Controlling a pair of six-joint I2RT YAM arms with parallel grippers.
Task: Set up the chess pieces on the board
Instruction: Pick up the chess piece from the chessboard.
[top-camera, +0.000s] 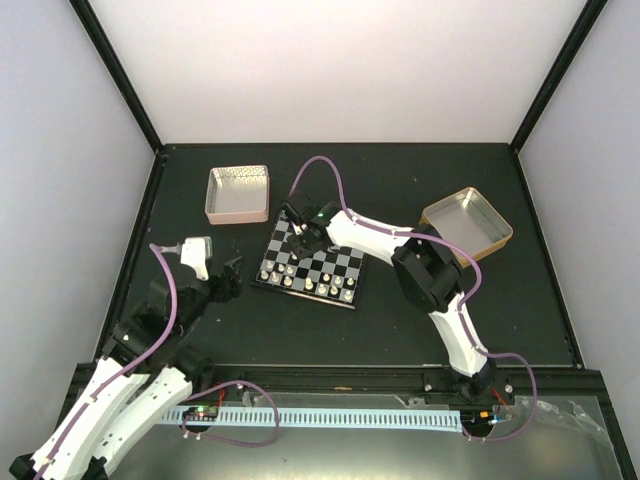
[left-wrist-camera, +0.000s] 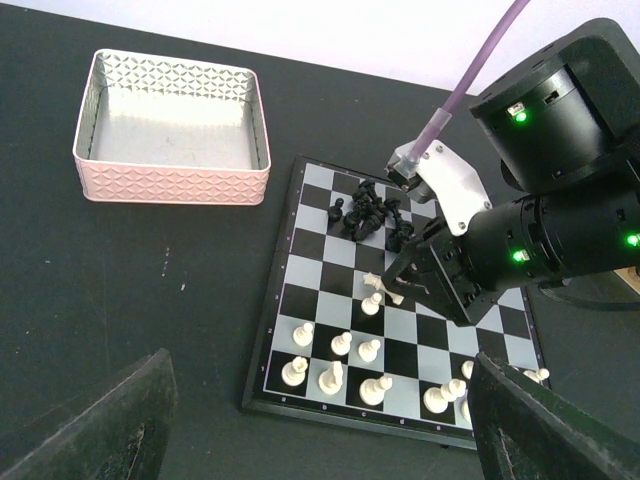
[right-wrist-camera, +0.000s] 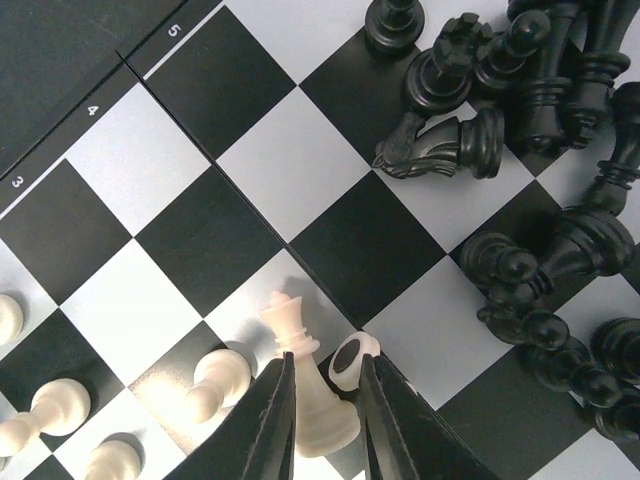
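Two thin fingers of the right gripper (right-wrist-camera: 325, 415) look pinched on the base of a tilted white piece (right-wrist-camera: 296, 335) low over the board (right-wrist-camera: 340, 240). Held that crooked, it could twist free or bump the toppled white pawn (right-wrist-camera: 218, 383) just beside it. A careless swing would scatter the heap of black pieces (right-wrist-camera: 520, 100) nearby, while the left gripper (left-wrist-camera: 320, 410) hangs spread wide, off the board.

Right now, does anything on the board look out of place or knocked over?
Yes. The black pieces lie in a jumbled heap at the far side of the board, several toppled, not standing in rows. The right gripper pinches a tilted white piece.
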